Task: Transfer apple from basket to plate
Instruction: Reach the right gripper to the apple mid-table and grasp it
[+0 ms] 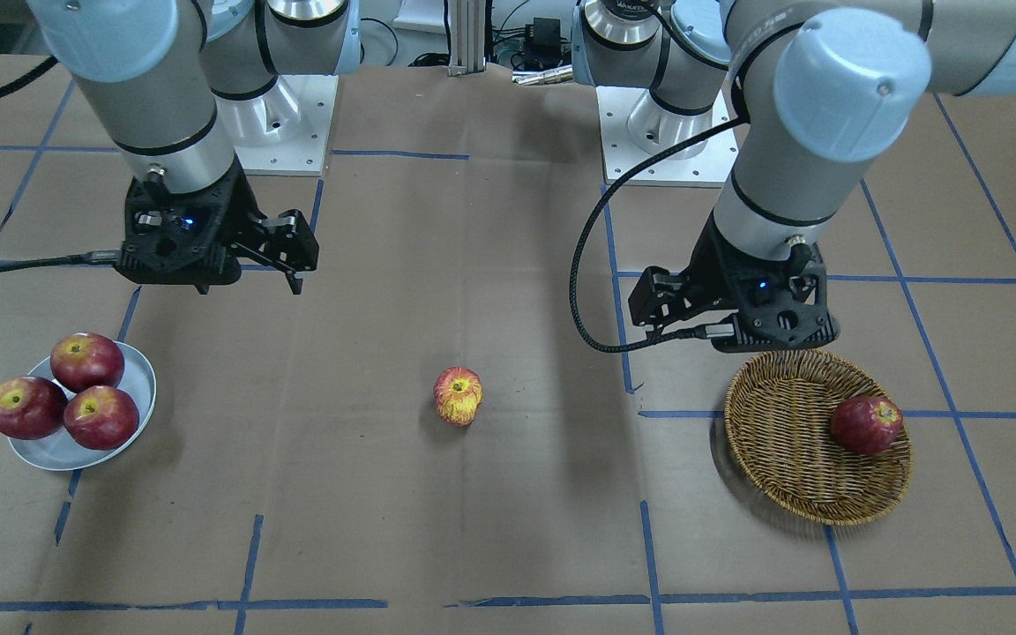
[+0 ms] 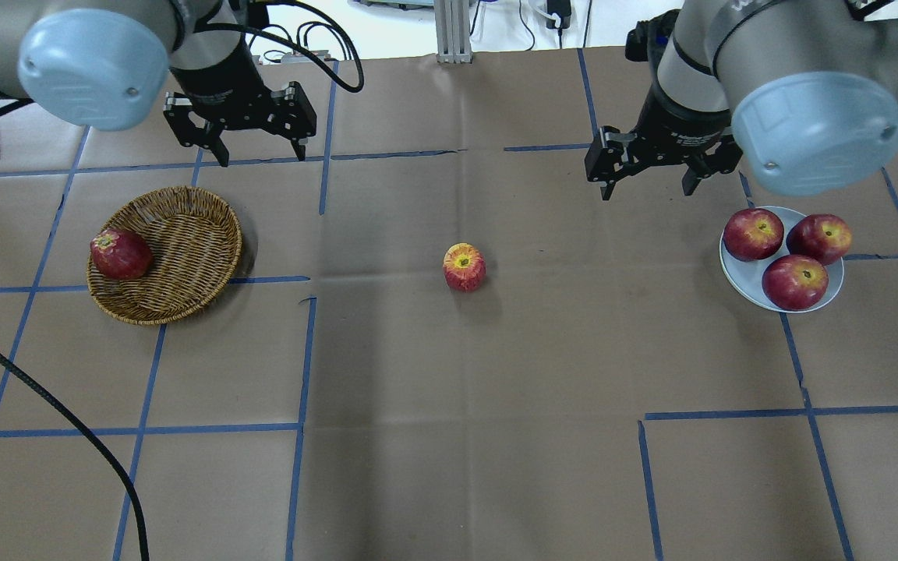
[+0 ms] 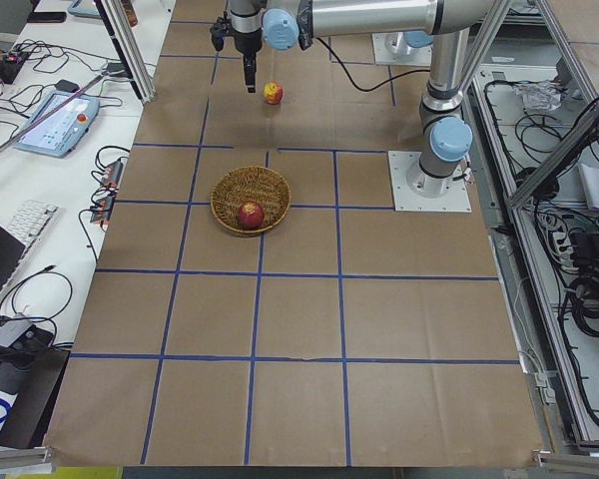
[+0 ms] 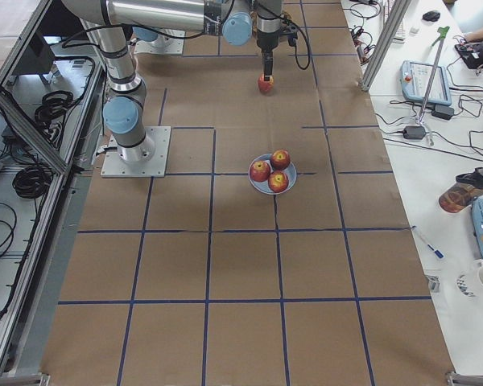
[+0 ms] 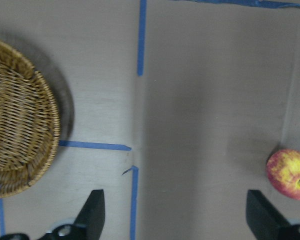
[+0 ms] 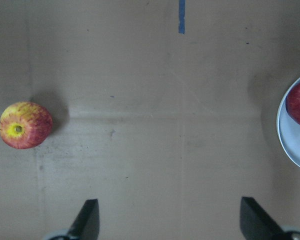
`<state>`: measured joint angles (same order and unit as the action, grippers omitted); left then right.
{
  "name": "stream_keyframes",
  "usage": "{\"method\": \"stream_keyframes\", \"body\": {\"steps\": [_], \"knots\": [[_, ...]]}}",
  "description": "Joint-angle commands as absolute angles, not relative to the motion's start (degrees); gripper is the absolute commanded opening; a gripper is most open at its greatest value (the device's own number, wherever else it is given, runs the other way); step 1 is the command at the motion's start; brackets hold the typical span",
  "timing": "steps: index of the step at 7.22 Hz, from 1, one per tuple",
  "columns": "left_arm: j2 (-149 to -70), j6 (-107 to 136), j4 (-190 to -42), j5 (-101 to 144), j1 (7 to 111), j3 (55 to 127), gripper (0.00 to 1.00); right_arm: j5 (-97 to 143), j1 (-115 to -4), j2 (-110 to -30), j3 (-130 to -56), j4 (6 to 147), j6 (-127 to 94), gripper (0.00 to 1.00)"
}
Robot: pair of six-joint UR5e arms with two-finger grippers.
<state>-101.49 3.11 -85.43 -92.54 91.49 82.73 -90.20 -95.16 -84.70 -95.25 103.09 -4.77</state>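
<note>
The apple [image 2: 464, 267], red streaked with yellow, stands alone on the paper in the middle of the table, outside both containers; it also shows in the front view [image 1: 458, 395] and both wrist views [image 5: 290, 174] [image 6: 25, 125]. The wicker basket [image 2: 184, 241] lies on my left side and the pale plate [image 2: 741, 276] on my right. My left gripper [image 2: 260, 156] hangs open and empty between the basket and the apple. My right gripper [image 2: 645, 191] hangs open and empty between the apple and the plate.
One dark red apple [image 2: 120, 254] lies at the basket's edge. Three dark red apples [image 2: 796, 280] fill most of the plate. Blue tape lines cross the brown paper. A black cable [image 2: 67, 413] runs over the near left of the table.
</note>
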Motion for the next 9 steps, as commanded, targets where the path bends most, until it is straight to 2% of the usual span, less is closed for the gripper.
{"method": "stream_keyframes", "body": {"steps": [1,4,9], "knots": [[-97.6,-2.4,-88.9,-93.4,90.8,82.0,0.99,-90.3,-102.5,-79.7,-95.2,109.7,-13.6,1.00],[-96.0,-3.1,-88.9,-91.4,90.8,83.6,0.99,-90.9,-109.6,-68.5,-88.9,112.9,-22.6,1.00],[-96.5,-3.1,-88.9,-91.2,90.4,83.8,0.99,-90.2,-111.4,-61.1,-92.1,124.8,-22.6,1.00]]}}
